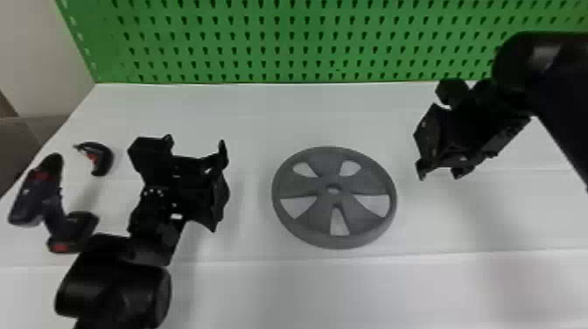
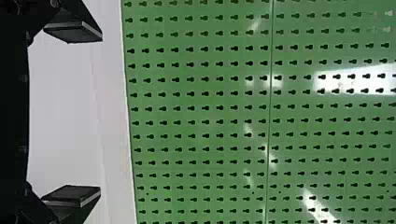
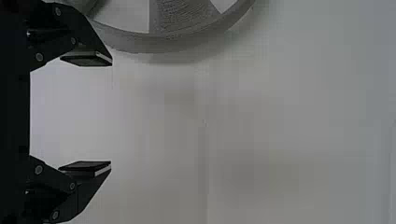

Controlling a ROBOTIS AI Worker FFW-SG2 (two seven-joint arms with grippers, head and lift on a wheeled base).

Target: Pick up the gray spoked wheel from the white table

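Note:
The gray spoked wheel [image 1: 306,223] lies flat on the white table [image 1: 280,113], near the middle of the head view. Left of it, my left gripper [image 1: 195,146] is held apart from the wheel; the left wrist view has this gripper [image 2: 101,113] open, its fingers pointing toward the pegboard. My right gripper [image 1: 439,173] hangs to the right of the wheel without touching it. In the right wrist view that gripper [image 3: 112,113] is open with nothing between its fingers, and the wheel's rim [image 3: 187,39] curves just beyond one fingertip.
A dark power drill with red details [image 1: 33,197] stands at the table's left side. Behind it lies a small curved black and red item [image 1: 103,161]. A green pegboard [image 1: 280,41] rises along the table's back edge.

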